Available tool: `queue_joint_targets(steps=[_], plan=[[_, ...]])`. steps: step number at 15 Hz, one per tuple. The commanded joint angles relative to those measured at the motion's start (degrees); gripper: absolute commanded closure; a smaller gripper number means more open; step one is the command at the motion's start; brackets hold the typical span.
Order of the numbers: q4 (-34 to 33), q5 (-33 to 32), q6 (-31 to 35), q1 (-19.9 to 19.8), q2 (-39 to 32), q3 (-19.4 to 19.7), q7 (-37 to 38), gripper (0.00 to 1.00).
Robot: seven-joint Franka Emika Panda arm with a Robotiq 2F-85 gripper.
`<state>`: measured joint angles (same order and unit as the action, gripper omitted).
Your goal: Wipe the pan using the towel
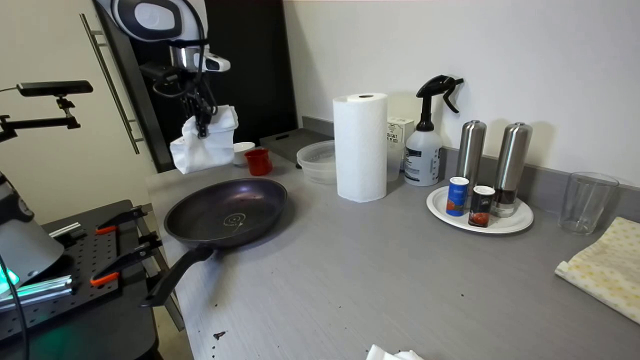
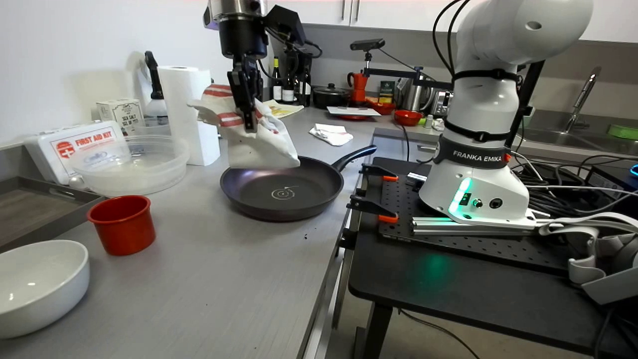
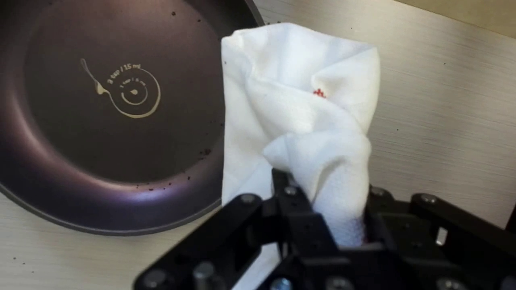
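The dark frying pan sits on the grey counter, its handle toward the counter's edge. It also shows in an exterior view and the wrist view. My gripper is closed around a bunched white towel and holds it in the air near the pan's rim. Red stripes show on the towel in an exterior view. In the wrist view the towel covers part of the pan's rim; one fingertip is hidden behind the cloth. Dark crumbs lie in the pan.
A red cup, white bowl, clear plastic container and paper towel roll stand near the pan. A spray bottle and plate with shakers stand along the wall. A folded cloth lies on the counter.
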<state>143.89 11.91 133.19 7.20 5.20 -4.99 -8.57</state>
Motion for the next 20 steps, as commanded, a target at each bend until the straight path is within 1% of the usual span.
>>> queue_joint_targets(steps=[1, 7, 11, 20], plan=[[0.7, 2.3, -0.4, -1.4, 0.7, 1.8, -3.8, 0.94], [1.1, 5.1, 0.9, -3.9, -0.9, 4.9, -8.5, 0.94], [0.5, 6.5, 3.1, -5.4, -4.7, 6.0, -10.9, 0.94], [0.2, 7.3, 13.5, -7.7, -14.3, 4.3, -11.4, 0.94]])
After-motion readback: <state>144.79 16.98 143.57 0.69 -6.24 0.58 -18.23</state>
